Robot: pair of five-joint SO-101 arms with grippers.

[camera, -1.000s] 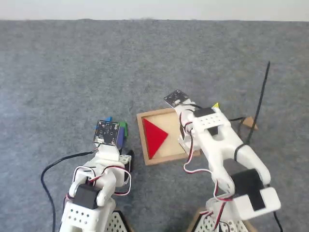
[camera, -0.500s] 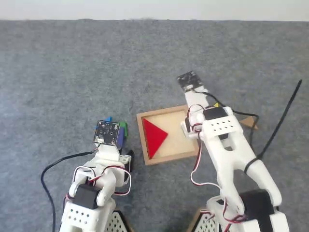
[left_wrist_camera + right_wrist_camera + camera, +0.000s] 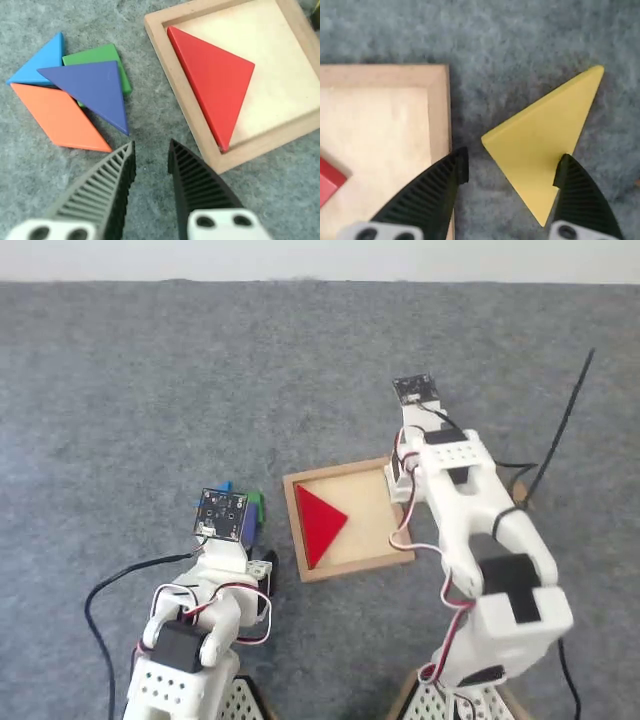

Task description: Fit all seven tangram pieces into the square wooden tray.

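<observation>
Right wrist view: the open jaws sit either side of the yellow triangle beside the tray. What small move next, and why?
Probably close the right gripper on the yellow triangle, lowering slightly first if needed. Its jaws stand open either side of the piece, which lies on the carpet just outside the wooden tray, not yet fitted.

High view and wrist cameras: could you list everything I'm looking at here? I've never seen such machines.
wooden tray: one, pale wood, on the carpet between the arms
red triangle: one, red, in the tray along one wall
yellow triangle: one, yellow, on the carpet just outside the tray
dark blue triangle: one, dark blue, overlapping the green piece
green piece: one, green, partly covered
light blue triangle: one, beside the green piece
orange parallelogram: one, orange, same cluster
carpet: grey, under everything
left gripper: open, between cluster and tray
right gripper: open, straddling the yellow triangle
</observation>
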